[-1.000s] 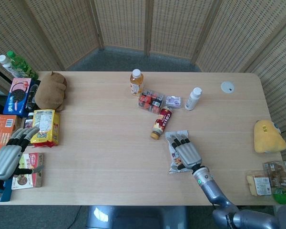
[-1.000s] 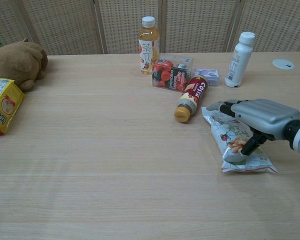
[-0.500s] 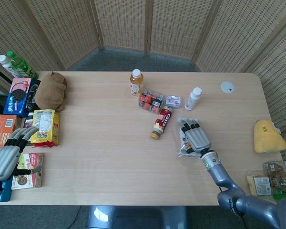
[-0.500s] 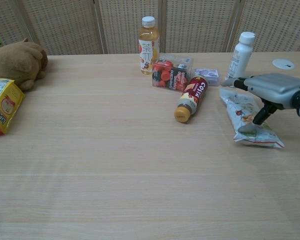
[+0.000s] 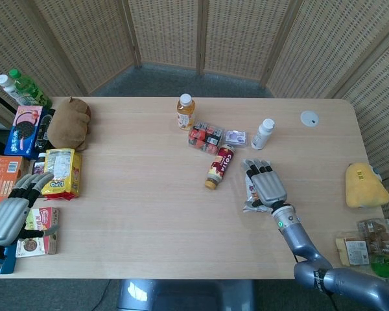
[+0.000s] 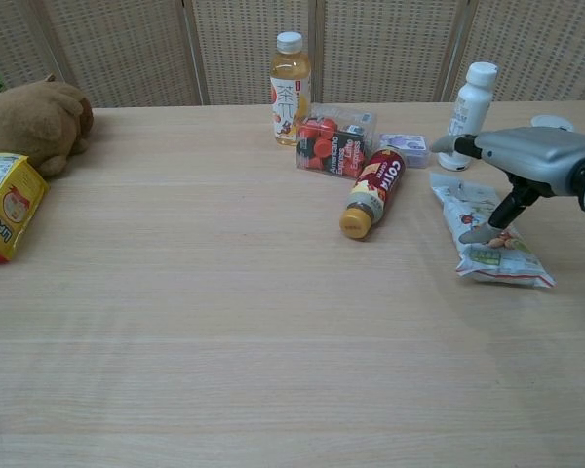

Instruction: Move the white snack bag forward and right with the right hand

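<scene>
Head view, bag: the white snack bag [image 5: 249, 192] lies flat on the tabletop [image 5: 149, 214], right of centre in the frame, just right of the lying brown bottle [image 5: 219, 166] and below the white bottle [image 5: 264, 133].
Head view, right hand: the right hand [image 5: 266, 184] lies palm down over the bag, fingers stretched toward the top of the frame; from this view I cannot tell if it presses or only hovers.
Head view, left hand: the left hand [image 5: 11, 212] is at the lower left edge, fingers apart, holding nothing (it has no part in this task).
Chest view, bag: the bag [image 6: 487, 244] rests at the right side of the frame, near the white bottle [image 6: 467, 101].
Chest view, right hand: the right hand [image 6: 526, 161] is raised over the bag with flat fingers; only the thumb tip seems to touch it, so nothing is grasped.
Progress: the bag seems already placed forward and right; I judge that what is left is mostly to lift the hand away.
</scene>
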